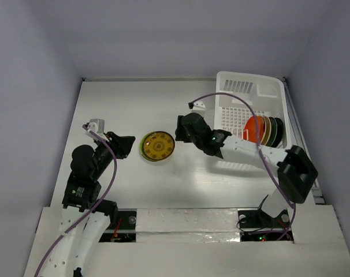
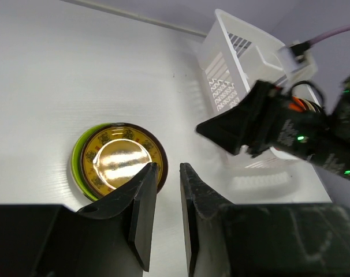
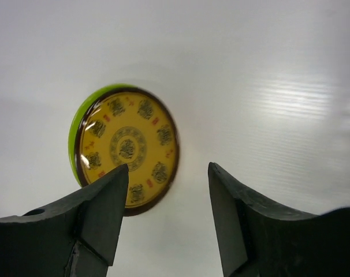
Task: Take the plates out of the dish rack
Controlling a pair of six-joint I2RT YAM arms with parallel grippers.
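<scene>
Near the middle of the white desk lie two small round plastic plates, one on the other. The upper one is a yellow plate with a dark brown rim and a gold printed pattern. Under it is a lime green plate, of which only a crescent of rim shows on one side. In the left wrist view glare washes out the centre of the yellow plate's pattern.

At the far right corner stands the white rectangular plastic dish rack with slotted walls. A row of plates on edge stands in it: an orange-red one at the front, then cream and dark ones packed close. How many there are cannot be counted. The right arm crosses in front of the rack and hides its near wall. In the left wrist view that arm also covers most of the rack's contents, so only a sliver of orange shows.

The right jaws are spread wide with nothing between them. They sit just beside the stacked pair on the rack's side, and whether they touch the rim is unclear. The left arm reaches in from the other side. Its jaws are a narrow slit apart, pinching nothing, with their tips near the stack's edge. The left arm is partly cut off at the bottom of the overhead view.
</scene>
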